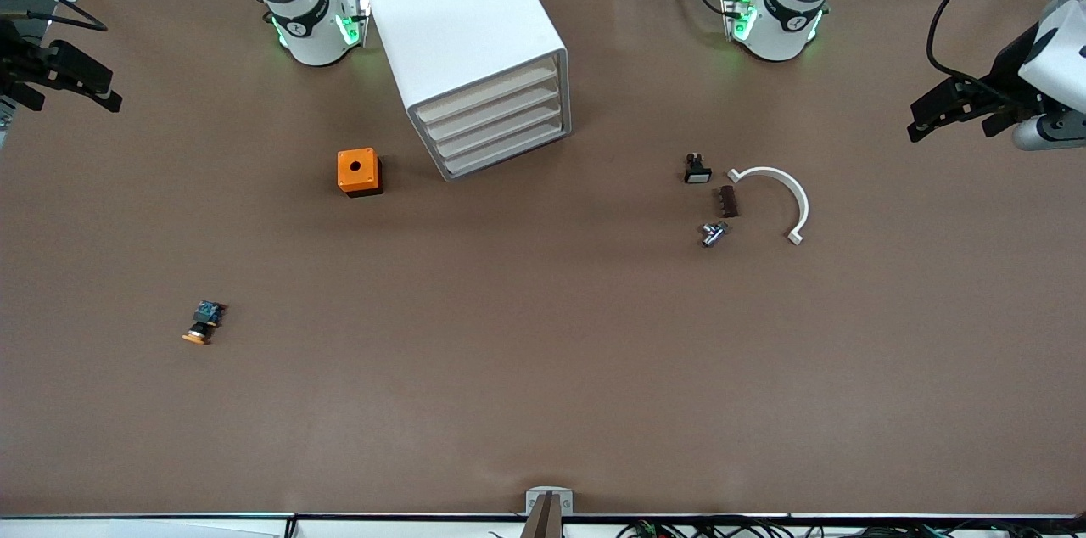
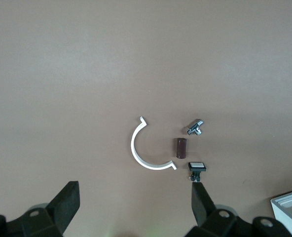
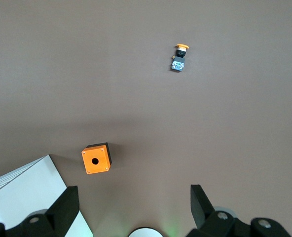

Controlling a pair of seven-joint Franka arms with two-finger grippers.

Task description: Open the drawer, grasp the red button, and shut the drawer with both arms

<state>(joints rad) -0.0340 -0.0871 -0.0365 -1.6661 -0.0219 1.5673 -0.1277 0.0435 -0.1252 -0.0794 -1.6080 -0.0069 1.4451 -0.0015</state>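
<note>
You see the left tool at the frame's right edge and the right tool at its left edge, both spread open above the worktop, no writing legible.

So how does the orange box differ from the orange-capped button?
The orange box is a bigger cube with a round hole on top; the orange-capped button is small and lies on its side. The box sits beside the white drawer unit; the button lies nearer the front camera. Both share orange.
</note>
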